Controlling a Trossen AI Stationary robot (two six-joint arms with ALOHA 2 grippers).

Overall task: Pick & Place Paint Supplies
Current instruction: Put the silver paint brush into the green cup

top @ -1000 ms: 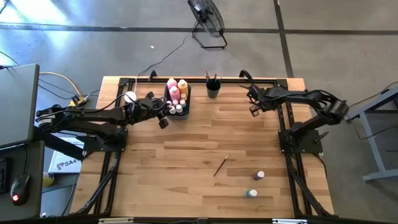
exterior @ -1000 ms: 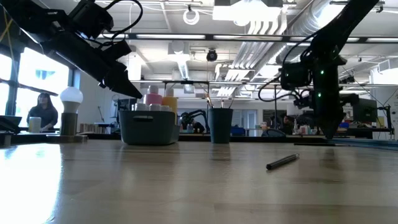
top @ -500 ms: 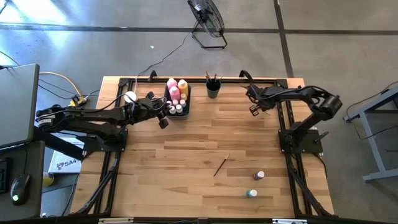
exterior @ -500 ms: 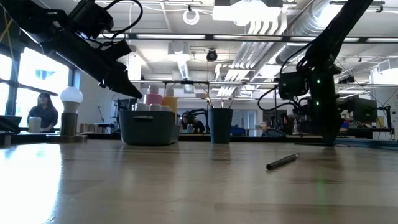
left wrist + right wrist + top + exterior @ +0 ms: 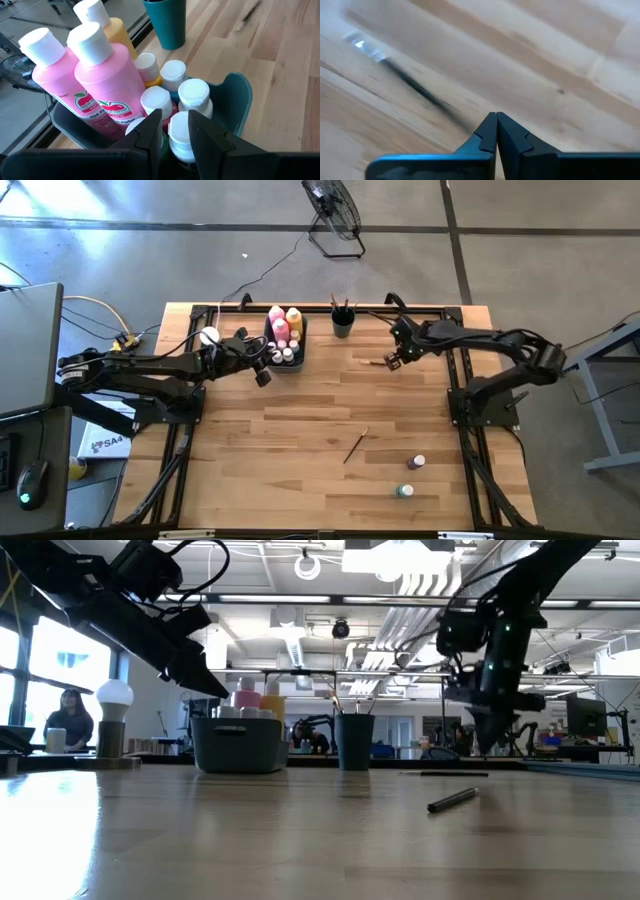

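Over the bin (image 5: 284,340) of bottles (image 5: 107,80), left end effector (image 5: 172,135), fingers slightly apart, gripping nothing. Near the cup (image 5: 343,325), right end effector (image 5: 395,361), fingers pressed together, gripping a brush (image 5: 412,85). Farther out: another brush (image 5: 356,446), two small bottles (image 5: 411,477).

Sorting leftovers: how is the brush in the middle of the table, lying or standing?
Lying flat. The brush rests lengthwise on the table, away from the cup.
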